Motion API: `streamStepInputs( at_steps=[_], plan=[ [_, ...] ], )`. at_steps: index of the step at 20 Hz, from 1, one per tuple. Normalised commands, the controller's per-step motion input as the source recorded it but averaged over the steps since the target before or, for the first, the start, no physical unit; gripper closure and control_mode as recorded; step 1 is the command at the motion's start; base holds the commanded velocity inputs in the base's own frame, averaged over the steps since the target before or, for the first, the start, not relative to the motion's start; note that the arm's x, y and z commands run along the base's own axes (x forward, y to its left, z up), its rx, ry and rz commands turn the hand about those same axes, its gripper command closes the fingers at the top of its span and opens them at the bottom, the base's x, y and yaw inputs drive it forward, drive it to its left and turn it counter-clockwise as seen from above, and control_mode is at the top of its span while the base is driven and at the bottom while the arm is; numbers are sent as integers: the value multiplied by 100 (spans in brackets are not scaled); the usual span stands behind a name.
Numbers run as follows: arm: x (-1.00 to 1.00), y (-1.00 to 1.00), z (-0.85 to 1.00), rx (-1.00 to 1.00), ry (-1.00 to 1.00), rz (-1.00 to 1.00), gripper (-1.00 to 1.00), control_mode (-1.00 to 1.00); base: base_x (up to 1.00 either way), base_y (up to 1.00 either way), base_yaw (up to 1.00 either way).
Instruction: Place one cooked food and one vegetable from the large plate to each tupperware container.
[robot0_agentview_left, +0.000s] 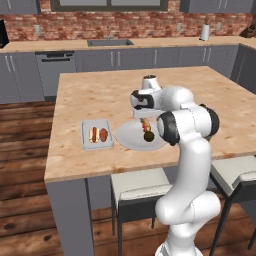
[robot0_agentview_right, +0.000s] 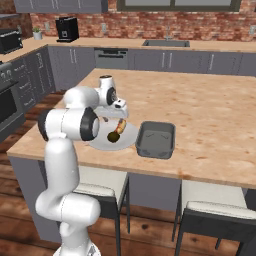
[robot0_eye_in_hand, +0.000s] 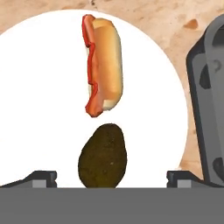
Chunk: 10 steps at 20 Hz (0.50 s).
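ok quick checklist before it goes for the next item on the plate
1. Food left on plate: hot dog and dark avocado both there. Ok.
2. Tool lined up: the avocado sits between the fingertips in the hand view. Ok.
3. Tool open: fingertips stand wide apart, nothing held. Ok.
4. Light tray filled: holds a hot dog and a reddish item. Ok.
5. Dark tray ready: beside the plate, no food in it. Ok.
6. Tool height above the avocado: cannot tell.
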Motion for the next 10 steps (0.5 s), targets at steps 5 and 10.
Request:
streamStepInputs(
  at_steps=[5,10],
  plan=[
    [37,-1,-41,5,0,4,-100,-100,0,0,0],
    [15,-5,-19,1,0,7,-100,-100,0,0,0]
  ],
)
